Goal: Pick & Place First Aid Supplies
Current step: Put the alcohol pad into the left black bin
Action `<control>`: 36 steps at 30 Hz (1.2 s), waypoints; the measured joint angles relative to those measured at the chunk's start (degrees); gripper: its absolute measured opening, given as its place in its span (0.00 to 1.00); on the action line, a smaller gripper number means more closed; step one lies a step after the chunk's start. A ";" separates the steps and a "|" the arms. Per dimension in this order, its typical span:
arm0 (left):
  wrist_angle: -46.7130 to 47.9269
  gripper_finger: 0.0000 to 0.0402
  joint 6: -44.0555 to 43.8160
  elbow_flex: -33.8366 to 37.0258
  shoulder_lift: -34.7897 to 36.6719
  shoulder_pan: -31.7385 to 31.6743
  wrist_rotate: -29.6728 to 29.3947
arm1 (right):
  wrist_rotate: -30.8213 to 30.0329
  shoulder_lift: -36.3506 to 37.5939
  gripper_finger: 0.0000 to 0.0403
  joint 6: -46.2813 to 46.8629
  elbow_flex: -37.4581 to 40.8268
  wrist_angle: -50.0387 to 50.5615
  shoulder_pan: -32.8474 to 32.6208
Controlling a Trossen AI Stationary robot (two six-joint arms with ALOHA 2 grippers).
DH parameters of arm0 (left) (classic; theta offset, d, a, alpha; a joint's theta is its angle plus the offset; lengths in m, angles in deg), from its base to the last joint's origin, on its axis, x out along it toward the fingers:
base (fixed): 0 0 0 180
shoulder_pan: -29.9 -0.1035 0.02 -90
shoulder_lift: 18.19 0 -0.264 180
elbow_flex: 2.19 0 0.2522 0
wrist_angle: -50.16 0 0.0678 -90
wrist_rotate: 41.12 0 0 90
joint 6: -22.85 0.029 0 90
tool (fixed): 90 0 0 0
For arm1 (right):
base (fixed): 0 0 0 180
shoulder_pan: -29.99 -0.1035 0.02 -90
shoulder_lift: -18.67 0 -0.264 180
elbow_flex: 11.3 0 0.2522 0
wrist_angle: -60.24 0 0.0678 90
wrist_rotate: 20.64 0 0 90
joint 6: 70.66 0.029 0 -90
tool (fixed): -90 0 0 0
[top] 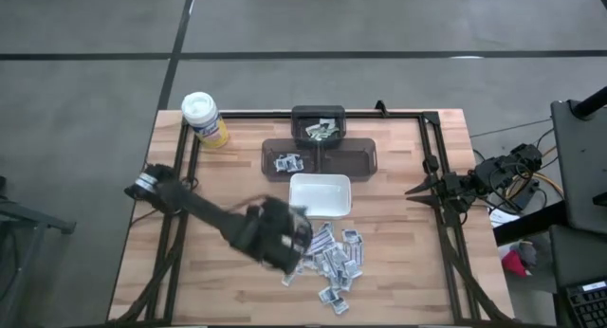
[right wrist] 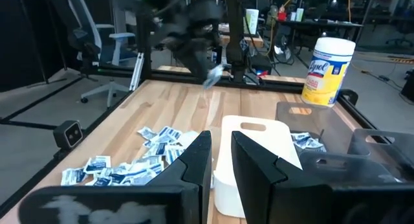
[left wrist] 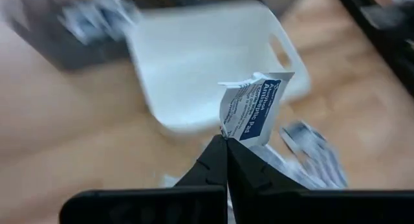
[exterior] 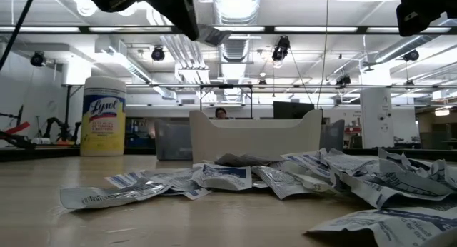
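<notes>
— High view placed the left gripper (top: 302, 235) above the table (top: 398, 271), just off the near left corner of the white dish (top: 320, 194), at the edge of the packet heap (top: 332, 262). What it carried could not be made out from up there.

— Its own wrist camera settled that: the jaws were pressed together on the lower edge of a single packet (left wrist: 251, 111), white with blue print reading "Antiseptic Pad", which stood upright over the dish's rim.

— And the arm?

— It reached in slantwise from the table's left edge, wrist raised; the low view caught the packet (exterior: 214, 36) hanging well clear of the heap.

— The other one?

— The right gripper (top: 414, 191) waited at the table's right edge, pointing toward the dish, fingers (right wrist: 194, 162) slightly parted, holding nothing. Its camera showed the yellow canister (right wrist: 328, 70) beyond the grey trays (right wrist: 336, 130).
</notes>
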 joint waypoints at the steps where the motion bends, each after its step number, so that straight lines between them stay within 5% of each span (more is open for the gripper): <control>1: 1.54 0.00 0.84 0.00 1.09 -1.44 0.07 | 0.00 0.00 0.15 0.10 0.00 0.02 -0.02; 19: 3.19 0.00 44.70 0.16 10.35 -36.87 15.21 | -0.11 0.02 0.15 1.75 0.00 -4.56 -0.02; 28: -4.27 0.00 54.08 4.19 10.24 -43.87 23.56 | -0.31 0.00 0.15 3.19 1.03 -4.75 -0.02; 36: -10.96 0.00 54.80 10.75 10.24 -45.40 30.23 | -10.84 0.03 0.15 2.71 7.12 -12.01 0.00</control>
